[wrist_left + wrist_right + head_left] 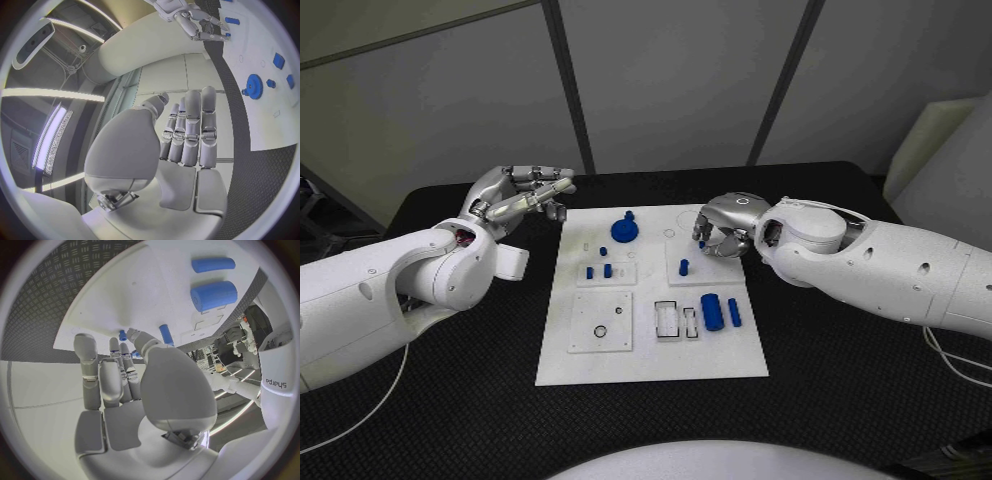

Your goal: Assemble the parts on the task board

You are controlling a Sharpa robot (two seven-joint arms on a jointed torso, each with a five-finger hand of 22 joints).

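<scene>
The white task board [653, 345] lies in the middle of the black table. On it are a blue gear [626, 229], short blue pegs [597, 271], an upright blue peg [684, 266] and two blue cylinders [720, 311]. My left hand [516, 197] is raised beside the board's far left corner, its fingers [190, 127] straight, side by side and holding nothing. My right hand [721, 225] hangs over the far right corner, fingers pointing down at the board. A small blue bit [122, 335] shows between its thumb and fingertips; whether it is pinched is unclear.
Small white plates with slots and holes [602, 322] sit on the board's near half. Black table surface [848, 350] surrounds the board. A grey wall stands behind the table.
</scene>
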